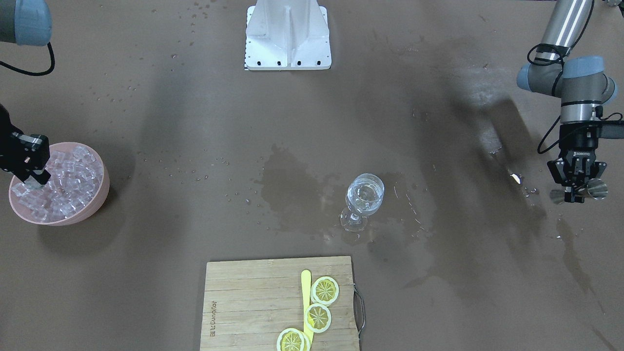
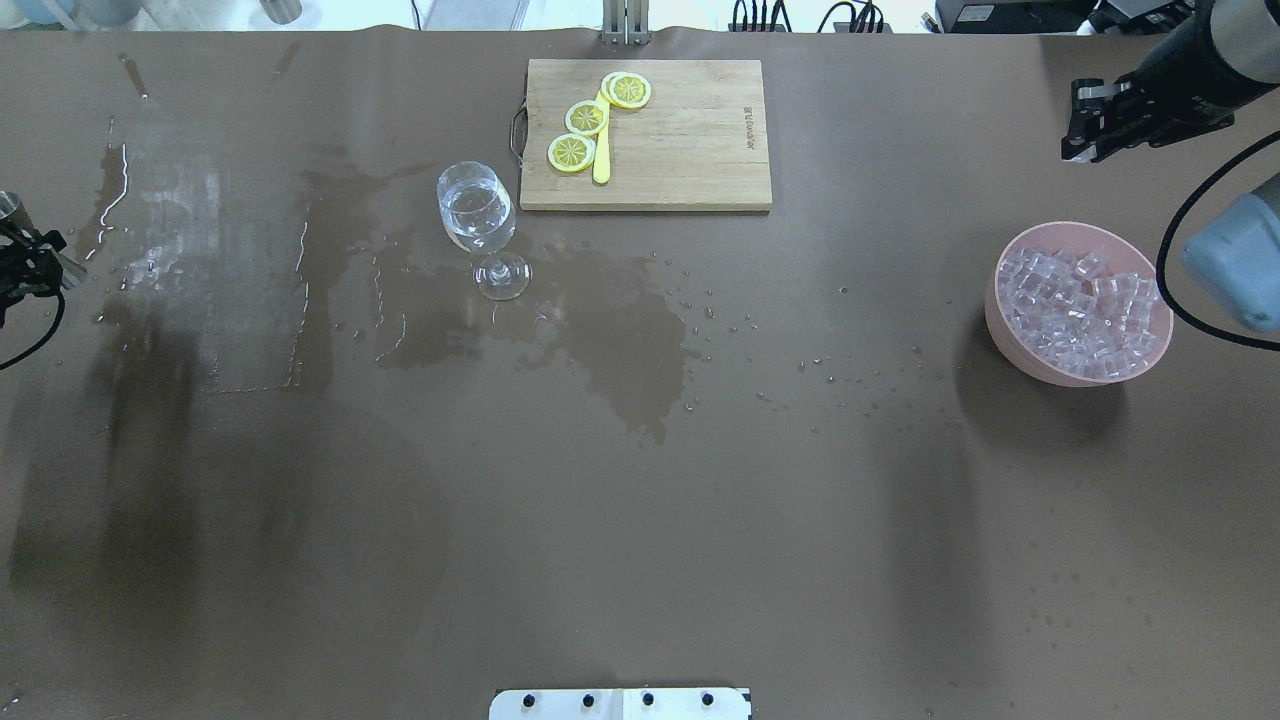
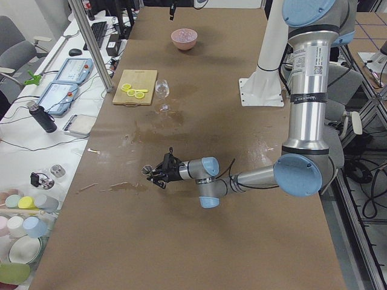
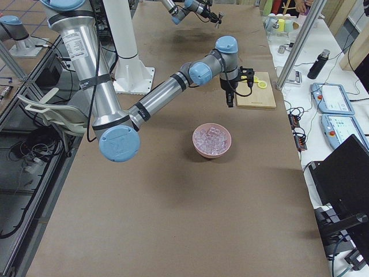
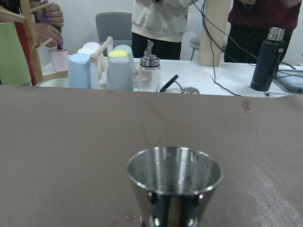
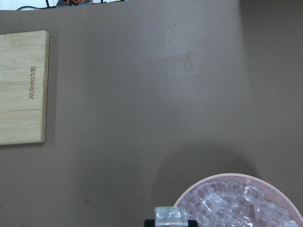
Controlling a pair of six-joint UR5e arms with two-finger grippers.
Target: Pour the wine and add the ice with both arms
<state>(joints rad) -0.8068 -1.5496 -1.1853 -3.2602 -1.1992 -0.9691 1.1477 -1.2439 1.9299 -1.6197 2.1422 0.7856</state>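
A clear stemmed glass (image 1: pixel 364 195) (image 2: pixel 477 210) stands mid-table with clear wine in its bowl. My left gripper (image 1: pixel 576 191) (image 2: pixel 20 262) hovers far out at the table's left end, well away from the glass. It is shut on a steel jigger (image 5: pixel 174 182) whose mouth faces up. Ice (image 1: pixel 61 180) (image 2: pixel 1082 308) fills a pink bowl (image 1: pixel 100 197) (image 4: pixel 199 147) at the other end. My right gripper (image 1: pixel 35 178) (image 2: pixel 1085 128) is raised over the bowl's far rim, shut on one ice cube (image 6: pixel 170 215).
A wooden cutting board (image 1: pixel 243 302) (image 2: pixel 690 130) with lemon slices (image 1: pixel 325 290) and a yellow stick lies beyond the glass. Wet patches (image 2: pixel 620 330) spread around the glass and the left end. People, cups (image 5: pixel 99 66) and bottles crowd the side bench. The white base plate (image 1: pixel 287 36) sits at my side.
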